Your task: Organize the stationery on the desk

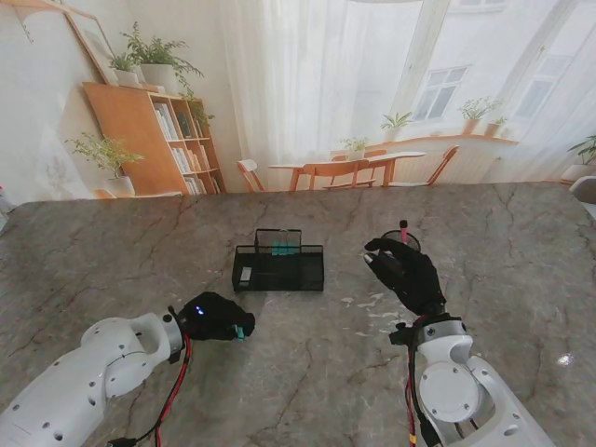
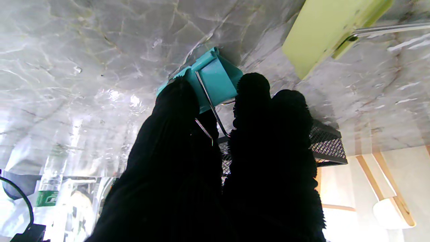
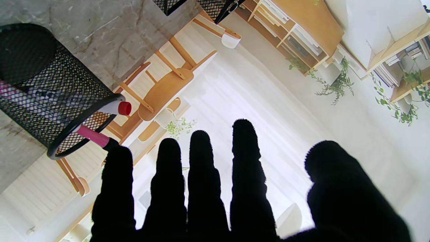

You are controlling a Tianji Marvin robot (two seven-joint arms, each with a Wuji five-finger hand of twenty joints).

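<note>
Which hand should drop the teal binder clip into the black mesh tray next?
Left. The left hand is already shut on the teal binder clip, with the black mesh tray just beyond it. The right hand is open by the black mesh pen cup, holding nothing.

1. Table: grey veined stone, polished and glossy.
2. Tray and pen cup: matt black wire mesh.
3. Binder clip: smooth teal body, thin bright wire handles.
4. Both hands: fuzzy matt black cloth covering.
</note>
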